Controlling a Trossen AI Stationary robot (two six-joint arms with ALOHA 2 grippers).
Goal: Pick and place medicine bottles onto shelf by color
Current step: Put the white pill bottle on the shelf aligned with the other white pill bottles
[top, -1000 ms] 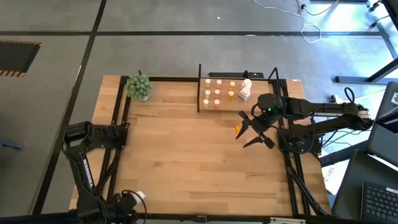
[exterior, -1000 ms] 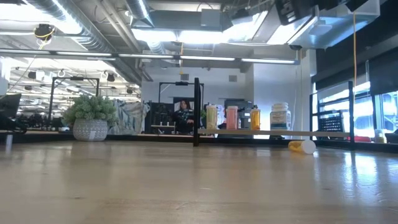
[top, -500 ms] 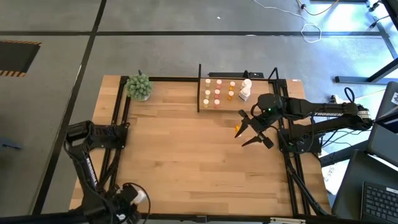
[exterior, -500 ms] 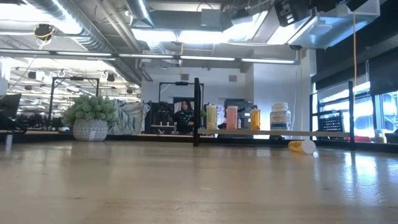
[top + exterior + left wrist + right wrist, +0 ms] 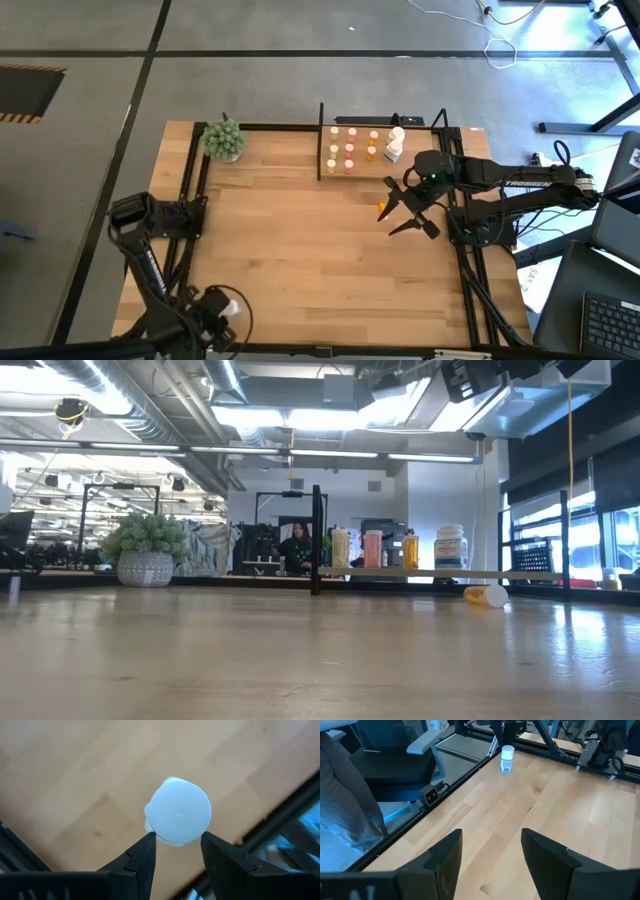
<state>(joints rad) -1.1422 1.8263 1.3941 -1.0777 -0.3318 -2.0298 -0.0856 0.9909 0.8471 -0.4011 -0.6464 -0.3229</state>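
Note:
A larger white-capped medicine bottle [image 5: 177, 815] stands upright on its base near the table's near left corner [image 5: 506, 759] [image 5: 231, 308]. My left gripper [image 5: 177, 840] points steeply down over it, open, one fingertip at each side of the cap's near rim. Several small bottles [image 5: 350, 148] and one larger white one [image 5: 395, 148] stand on the shelf [image 5: 362, 166] at the far edge. An orange bottle [image 5: 382, 207] lies on its side on the table [image 5: 485, 596]. My right gripper [image 5: 391, 223] hangs open beside it, nothing between its fingers [image 5: 492, 845]. My left gripper's fingertips [image 5: 149, 840] stand against the near rim of the bottle's cap [image 5: 175, 843], coming from above and slanting down. Whether they touch the cap I cannot tell. The bottle stands upright on the table.
A green plant ball in a pot [image 5: 224, 139] stands at the far left corner. Black frame rails [image 5: 190, 200] run along the table's left and right edges. The shelf's black upright [image 5: 316, 540] rises at its left end. The table's wide middle [image 5: 300, 250] is bare wood.
My left gripper has shifted a little toward the table's far edge and tipped more steeply downward over the white bottle. Its finger gap has stayed the same.

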